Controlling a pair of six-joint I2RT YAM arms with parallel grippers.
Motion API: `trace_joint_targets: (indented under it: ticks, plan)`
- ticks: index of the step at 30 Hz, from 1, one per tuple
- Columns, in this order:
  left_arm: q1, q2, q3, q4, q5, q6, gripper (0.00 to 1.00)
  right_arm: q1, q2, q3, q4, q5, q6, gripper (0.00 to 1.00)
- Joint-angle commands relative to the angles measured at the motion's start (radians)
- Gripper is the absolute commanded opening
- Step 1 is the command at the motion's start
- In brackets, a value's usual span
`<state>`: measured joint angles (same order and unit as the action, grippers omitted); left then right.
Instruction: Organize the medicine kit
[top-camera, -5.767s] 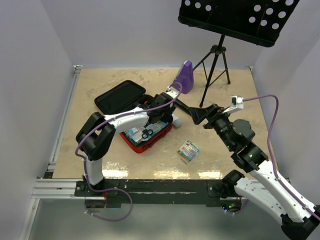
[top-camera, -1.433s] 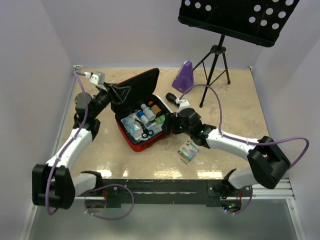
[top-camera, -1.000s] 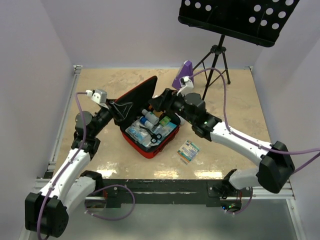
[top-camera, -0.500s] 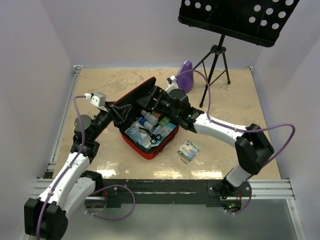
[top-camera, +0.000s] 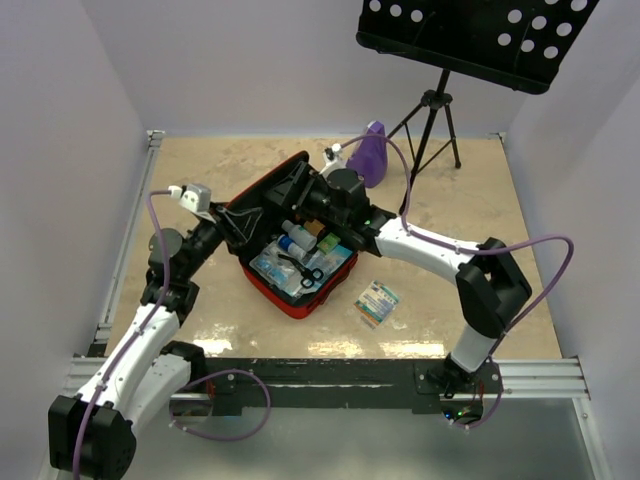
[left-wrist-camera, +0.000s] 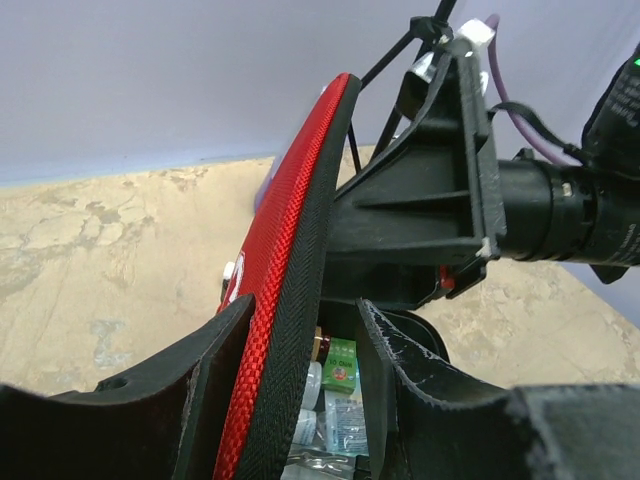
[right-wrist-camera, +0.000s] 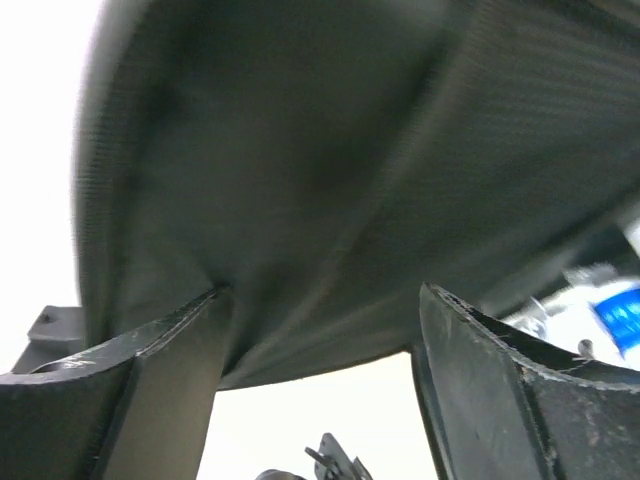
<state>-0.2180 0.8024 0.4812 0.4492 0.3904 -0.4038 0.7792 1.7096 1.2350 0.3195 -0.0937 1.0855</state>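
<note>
Medicine kit (top-camera: 288, 298) lid (top-camera: 262, 195): right tool (top-camera: 306, 194), splayed and empty, pressing further in than before; left tool (left-wrist-camera: 300, 335) pinching its rim; bottles (top-camera: 292, 240), scissors (top-camera: 306, 272) sitting inside

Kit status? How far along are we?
Looks done: bottles and black-handled scissors sit inside the red soft zip case. In hand: its black-lined lid is half raised, with the left gripper jaws straddling the rim and the right gripper against the lining. Left: a small printed packet lies outside, and the case is unzipped.
</note>
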Motion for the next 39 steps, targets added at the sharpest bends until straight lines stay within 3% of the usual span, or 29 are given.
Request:
trace_joint_targets:
  ticks: [1, 7, 10, 16, 22, 24, 32, 39]
  plan:
    - [-0.011, 0.003, 0.02, -0.076, 0.051, -0.029, 0.15, 0.005, 0.021, 0.029, -0.062, 0.022, 0.024, 0.78]
    - [-0.011, -0.006, 0.057, -0.127, 0.03, -0.023, 0.36, 0.005, 0.01, 0.035, -0.126, 0.049, -0.01, 0.66]
    - [-0.011, 0.006, 0.097, -0.181, 0.016, -0.02, 0.46, 0.005, -0.013, 0.008, -0.122, 0.052, -0.028, 0.65]
    - [-0.011, 0.061, 0.181, -0.251, 0.004, 0.008, 0.47, 0.005, -0.048, -0.045, -0.137, 0.061, -0.055, 0.64]
    - [-0.011, 0.05, 0.197, -0.251, -0.005, 0.028, 0.4, 0.002, -0.111, -0.095, -0.146, 0.091, -0.068, 0.54]
    - [-0.011, 0.047, 0.185, -0.25, 0.002, 0.033, 0.42, 0.002, -0.131, -0.106, -0.151, 0.091, -0.073, 0.54]
    - [-0.009, 0.023, 0.119, -0.248, 0.067, 0.01, 0.66, -0.012, -0.148, -0.106, -0.165, 0.097, -0.082, 0.54]
    - [-0.011, 0.046, 0.169, -0.297, 0.08, 0.005, 0.73, -0.021, -0.146, -0.071, -0.091, 0.063, -0.058, 0.69]
